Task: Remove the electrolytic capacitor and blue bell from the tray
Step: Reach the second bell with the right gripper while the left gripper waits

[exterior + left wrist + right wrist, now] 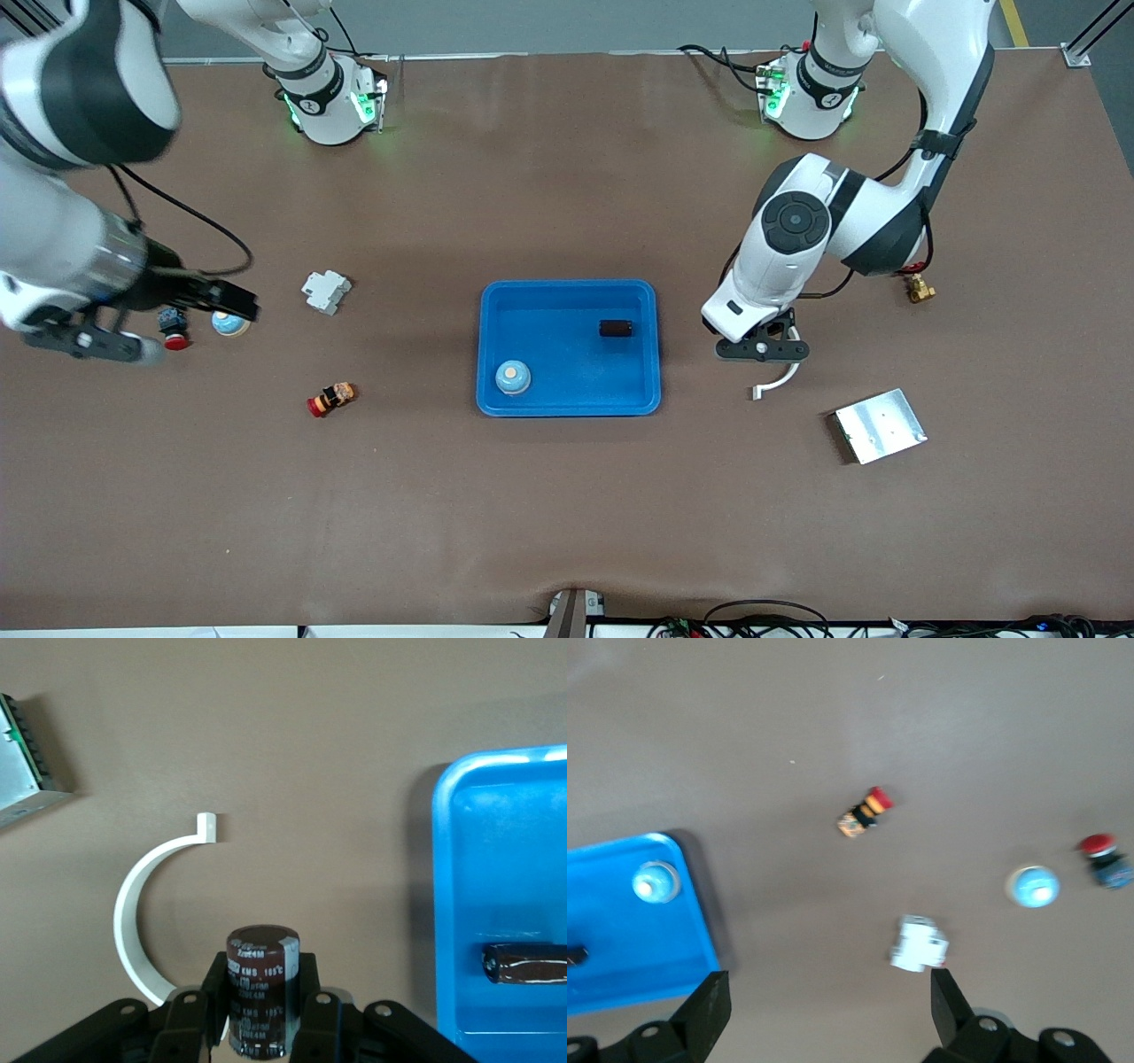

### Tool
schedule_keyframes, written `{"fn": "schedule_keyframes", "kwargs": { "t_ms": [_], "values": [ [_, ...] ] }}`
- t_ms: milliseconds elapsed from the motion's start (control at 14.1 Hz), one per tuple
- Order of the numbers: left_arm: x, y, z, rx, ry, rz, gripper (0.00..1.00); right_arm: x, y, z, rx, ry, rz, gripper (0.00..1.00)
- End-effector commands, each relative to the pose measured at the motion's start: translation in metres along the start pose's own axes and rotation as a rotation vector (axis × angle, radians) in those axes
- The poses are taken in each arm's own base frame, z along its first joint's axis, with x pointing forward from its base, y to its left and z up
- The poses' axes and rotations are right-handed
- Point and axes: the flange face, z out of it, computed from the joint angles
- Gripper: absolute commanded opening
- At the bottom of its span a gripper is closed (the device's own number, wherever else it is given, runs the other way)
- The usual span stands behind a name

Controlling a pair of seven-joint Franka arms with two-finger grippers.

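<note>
Your left gripper clamps a dark brown cylindrical capacitor upright between its fingers, over bare table beside the blue plastic tray. Your right gripper hangs wide open — the loose light-blue dome bell sits far below its fingertips, off to one side.

Front view high, facing robots, whole table. Wrist views look down close; all share blue tray.

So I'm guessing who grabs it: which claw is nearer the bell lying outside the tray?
Right. The right claw hangs open high up, off to one side of that bell; the left claw, shut on a capacitor, hangs past the tray.
</note>
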Motion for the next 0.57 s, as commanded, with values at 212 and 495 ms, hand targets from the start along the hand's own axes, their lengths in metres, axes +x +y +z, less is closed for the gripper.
{"fn": "schedule_keyframes", "kwargs": {
  "t_ms": [212, 495],
  "values": [
    [-0.022, 0.001, 0.016, -0.032, 0.053, 0.032, 0.00, 0.004, -0.120, 0.115, 0.010, -0.026, 0.228, 1.00],
    [-0.021, -0.006, 0.038, -0.036, 0.052, 0.062, 0.00, -0.004, -0.180, 0.180, 0.055, -0.013, 0.379, 1.00]
  ]
}}
